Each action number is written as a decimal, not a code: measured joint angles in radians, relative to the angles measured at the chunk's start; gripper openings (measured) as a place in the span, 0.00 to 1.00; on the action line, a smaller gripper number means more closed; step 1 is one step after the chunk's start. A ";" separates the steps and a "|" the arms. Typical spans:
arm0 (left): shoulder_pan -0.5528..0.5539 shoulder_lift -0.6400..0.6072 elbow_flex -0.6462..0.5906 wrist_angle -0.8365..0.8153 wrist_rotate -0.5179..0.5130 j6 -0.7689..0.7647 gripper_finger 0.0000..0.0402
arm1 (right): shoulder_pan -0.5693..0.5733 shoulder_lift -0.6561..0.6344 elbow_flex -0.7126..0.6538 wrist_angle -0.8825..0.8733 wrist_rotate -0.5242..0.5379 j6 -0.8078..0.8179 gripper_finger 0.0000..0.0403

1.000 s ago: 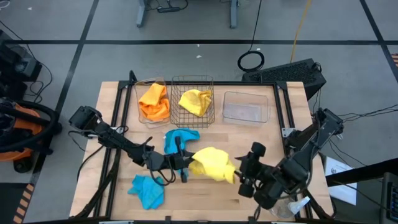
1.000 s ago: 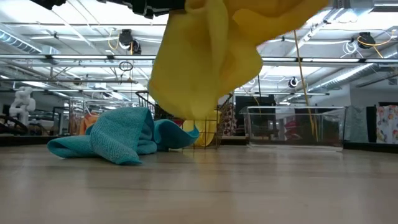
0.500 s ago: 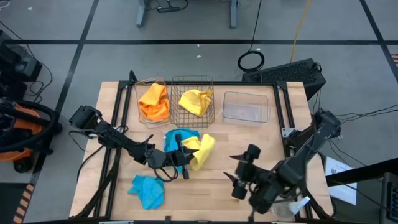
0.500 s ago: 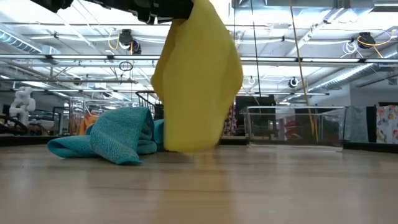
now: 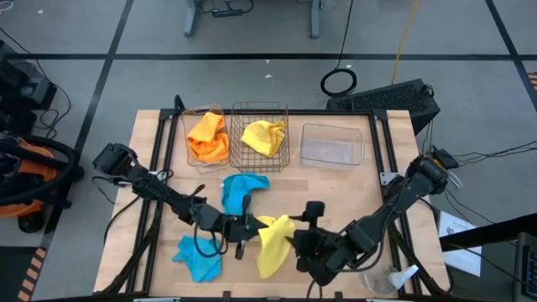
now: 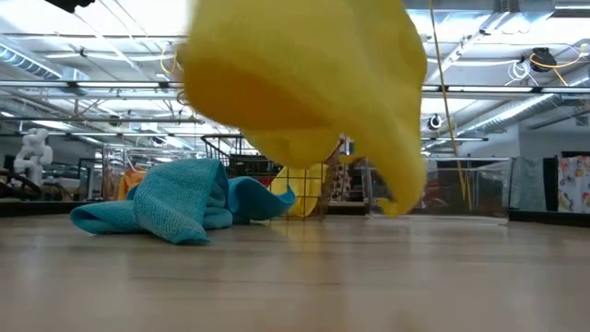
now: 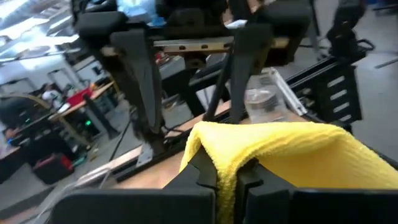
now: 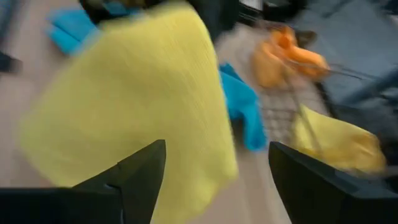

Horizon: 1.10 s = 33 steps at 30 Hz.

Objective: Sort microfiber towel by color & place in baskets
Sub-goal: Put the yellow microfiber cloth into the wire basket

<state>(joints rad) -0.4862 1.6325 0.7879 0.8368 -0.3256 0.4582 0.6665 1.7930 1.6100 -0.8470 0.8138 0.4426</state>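
One soft yellow microfiber towel (image 5: 273, 243) hangs limp over the table's near middle, pinched at an upper corner by the left gripper (image 5: 250, 225), fingers clamped on the cloth. It looks light and floppy; any bunched fold would grip well. Beside it, the right gripper (image 5: 295, 245) stands wide, empty.
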 joint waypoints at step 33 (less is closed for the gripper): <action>0.001 -0.001 0.000 -0.165 -0.017 -0.162 0.39 | -0.182 0.058 0.000 -0.029 -0.415 -0.105 0.04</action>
<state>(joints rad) -0.4853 1.6318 0.7879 0.6720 -0.3431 0.2965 0.4842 1.8509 1.6100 -0.8758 0.3993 0.3374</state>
